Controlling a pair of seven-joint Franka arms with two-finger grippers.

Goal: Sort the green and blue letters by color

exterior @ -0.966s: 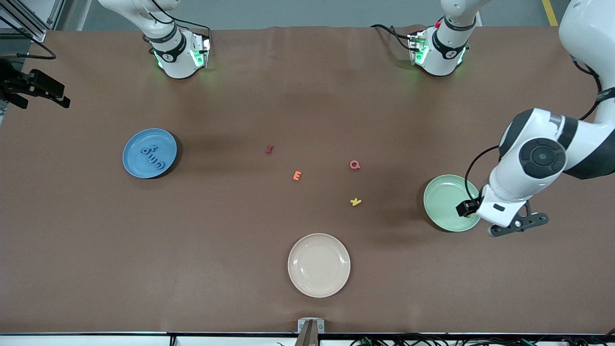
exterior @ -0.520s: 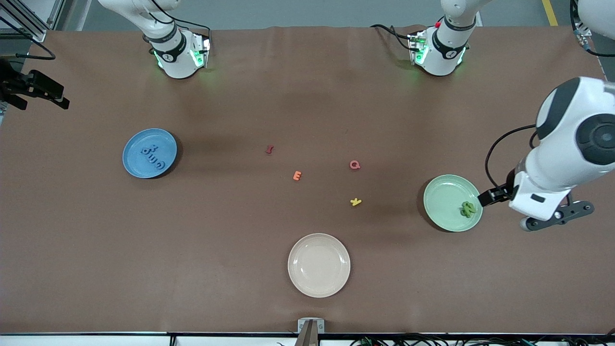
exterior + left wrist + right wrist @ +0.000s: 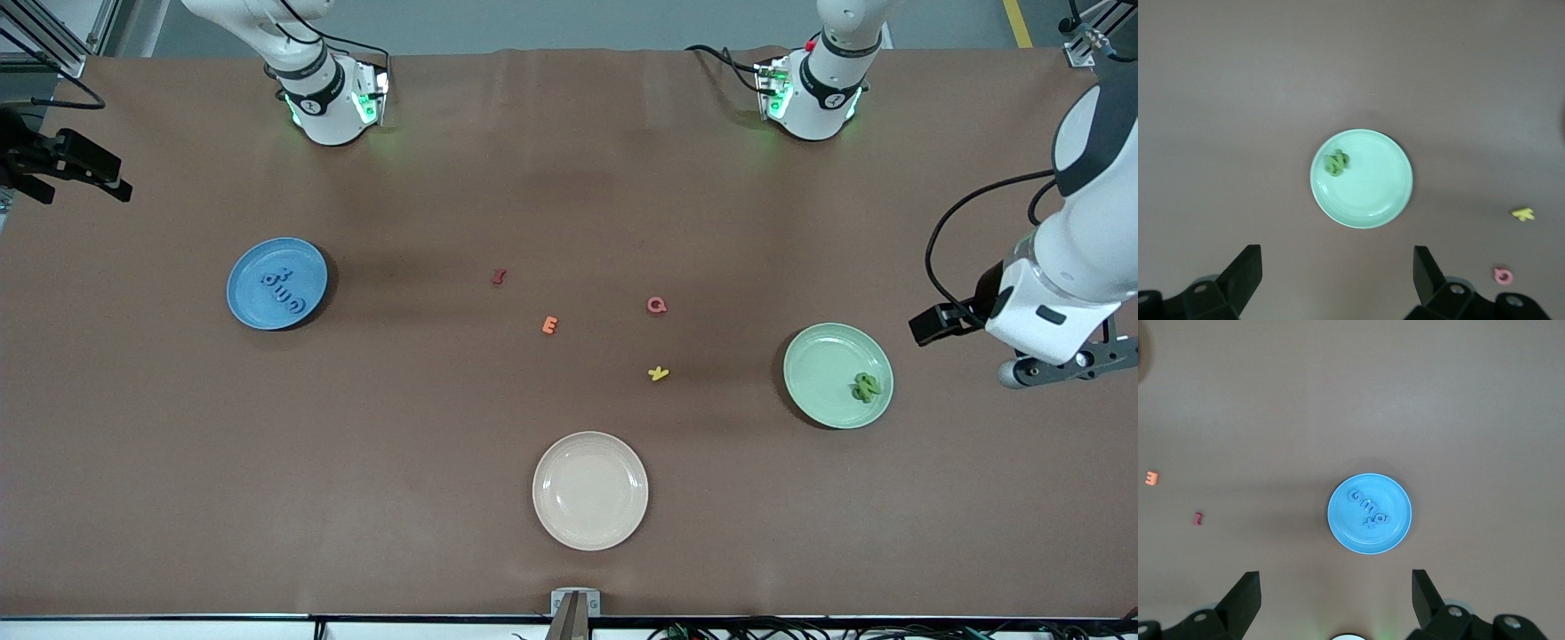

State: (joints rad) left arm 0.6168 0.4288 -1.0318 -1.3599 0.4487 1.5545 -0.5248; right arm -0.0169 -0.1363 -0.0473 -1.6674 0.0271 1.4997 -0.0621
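Looking down on the table, you find the blue letters (image 3: 284, 291) lying together in the blue plate (image 3: 249, 267) toward the right arm's end, and the green letters (image 3: 865, 387) piled in a small clump in the pale green plate (image 3: 822, 356) toward the left arm's end, close to that plate's rim. Your left gripper (image 3: 1337, 277) hangs up in the air over the table just off the green plate's edge, fingers spread wide and holding nothing. Your right gripper (image 3: 1335, 597) is likewise released and empty, with the blue plate in its wrist view. Between the two plates you have a dark red letter (image 3: 499, 276), an orange letter (image 3: 549, 325), a pinkish-red letter (image 3: 656, 305) and a yellow letter (image 3: 658, 373) loose on the brown table (image 3: 569, 178). A cream plate (image 3: 551, 462) sits nearer the front camera than those.
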